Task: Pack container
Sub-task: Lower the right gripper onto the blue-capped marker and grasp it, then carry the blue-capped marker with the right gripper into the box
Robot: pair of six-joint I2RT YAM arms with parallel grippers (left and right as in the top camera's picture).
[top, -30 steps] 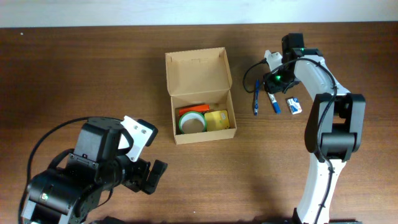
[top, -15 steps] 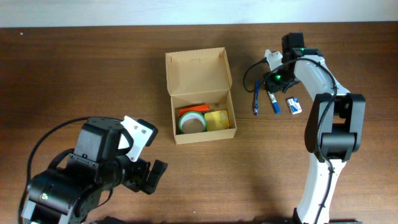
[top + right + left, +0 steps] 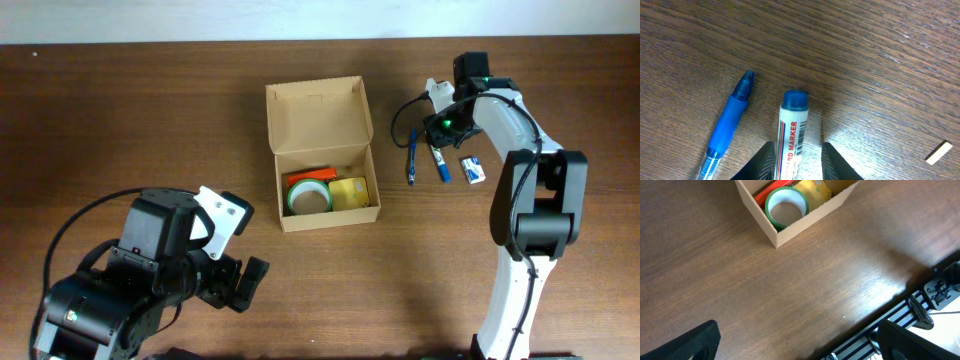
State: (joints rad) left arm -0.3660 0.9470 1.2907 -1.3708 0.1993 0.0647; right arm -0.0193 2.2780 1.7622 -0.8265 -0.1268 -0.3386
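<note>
The container is an open tan cardboard box with its flap lid folded back; it also shows in the left wrist view. Inside lie a green tape roll, a yellow pad and an orange item. A white marker with a blue cap lies on the table beside a blue pen. My right gripper is low over the marker, open, one finger on each side of the barrel. My left gripper is open and empty near the table's front edge.
A small white and blue item lies right of the marker and pen. A small white scrap lies on the wood. The table's front edge and a black rail show in the left wrist view.
</note>
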